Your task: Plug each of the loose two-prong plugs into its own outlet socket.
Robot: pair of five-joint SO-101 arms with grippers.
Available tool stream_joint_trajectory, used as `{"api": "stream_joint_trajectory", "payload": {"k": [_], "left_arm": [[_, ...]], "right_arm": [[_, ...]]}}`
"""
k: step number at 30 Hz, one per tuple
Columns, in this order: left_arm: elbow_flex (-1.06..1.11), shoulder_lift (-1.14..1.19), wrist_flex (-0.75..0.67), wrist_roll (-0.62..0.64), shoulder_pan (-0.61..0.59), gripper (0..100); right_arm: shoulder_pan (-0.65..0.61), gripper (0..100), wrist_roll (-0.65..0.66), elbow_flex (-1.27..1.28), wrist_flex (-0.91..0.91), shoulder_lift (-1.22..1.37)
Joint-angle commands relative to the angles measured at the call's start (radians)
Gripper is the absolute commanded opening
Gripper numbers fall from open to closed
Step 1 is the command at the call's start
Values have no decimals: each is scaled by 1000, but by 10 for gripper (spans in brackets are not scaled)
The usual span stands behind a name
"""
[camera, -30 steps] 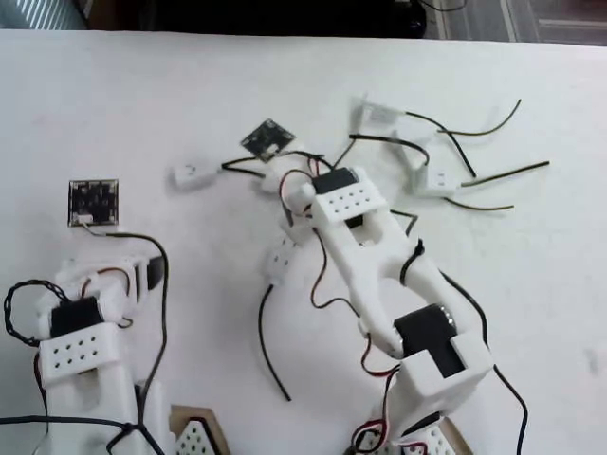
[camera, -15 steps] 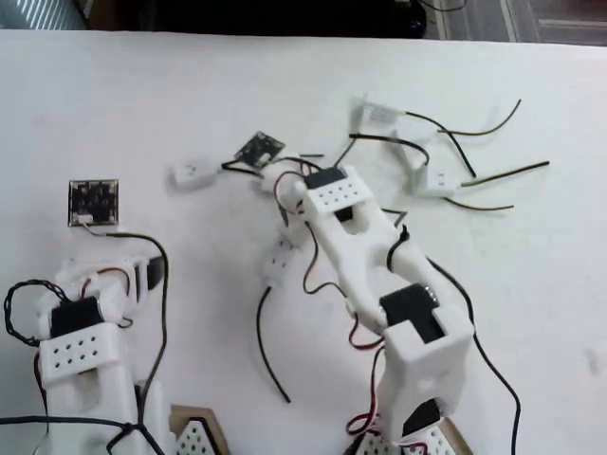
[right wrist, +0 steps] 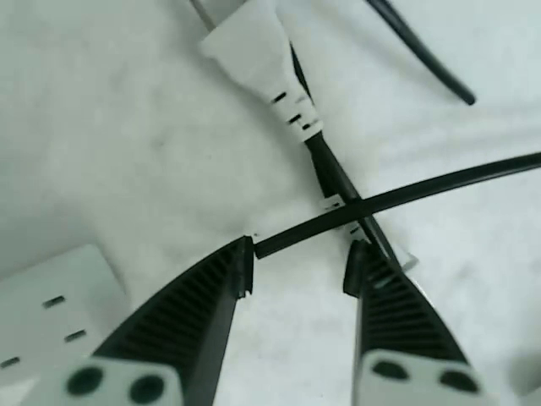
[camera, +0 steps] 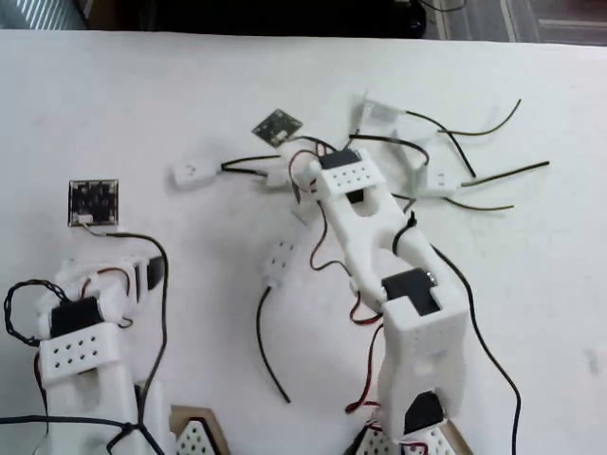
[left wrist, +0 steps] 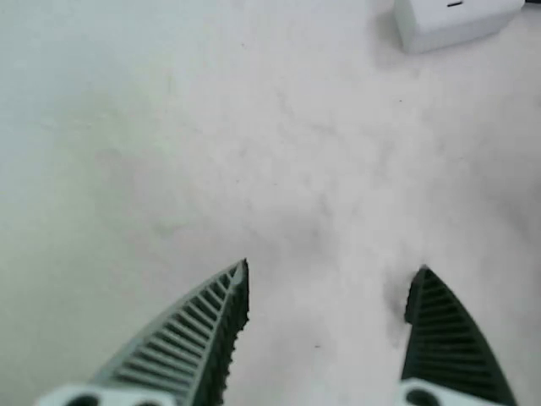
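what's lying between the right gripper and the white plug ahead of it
A loose black cable crosses the cord of the white plug, and its end lies between the fingertips of the open right gripper. A second white plug, partly under the cable, also lies between them.
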Motion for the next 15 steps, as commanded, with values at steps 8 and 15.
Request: {"api": "stream_joint_trajectory", "payload": {"k": [8,15], "left_arm": [[-3,-27,-17,-2,1,297],[-3,-27,-17,-2,1,297]], "right_arm": [[38,183,5,-117,38,19],[38,183,-3,-117,39,-56]]}}
